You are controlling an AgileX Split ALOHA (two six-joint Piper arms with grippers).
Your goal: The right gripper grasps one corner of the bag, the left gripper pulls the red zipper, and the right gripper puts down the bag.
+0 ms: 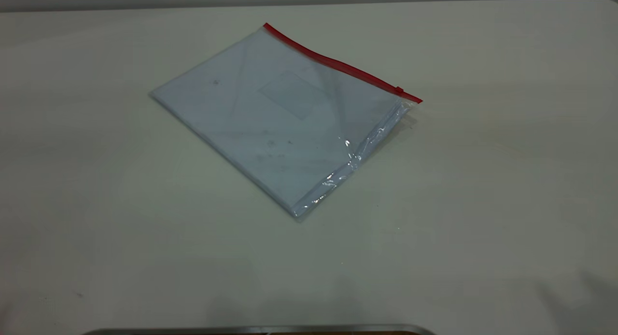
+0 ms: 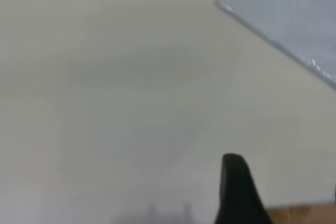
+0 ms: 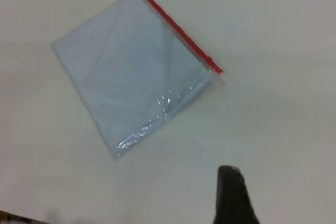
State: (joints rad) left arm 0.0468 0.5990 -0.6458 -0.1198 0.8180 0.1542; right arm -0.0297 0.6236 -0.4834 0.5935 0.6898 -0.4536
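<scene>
The bag (image 1: 275,118) lies flat on the pale table (image 1: 483,204), turned at an angle to the table's edges, well toward the far side in the exterior view. The red zipper (image 1: 338,62) runs along the bag's far long edge, with its small slider tab (image 1: 399,90) close to the right-hand end of the strip. The corner (image 1: 415,102), where the strip's end meets the crinkled, shiny side edge, rests on the table with nothing touching it. A faint rectangular label window (image 1: 289,94) shows on the pale sheet inside. Neither arm appears in the exterior view. In the left wrist view, one dark finger (image 2: 237,192) of the left gripper hangs over bare table, well apart from a plain corner of the bag (image 2: 294,14). In the right wrist view, one dark finger (image 3: 233,198) of the right gripper is likewise above the table, apart from the bag (image 3: 131,72), whose red zipper (image 3: 178,27) is on the side away from it. Both grippers are open; neither holds anything.
</scene>
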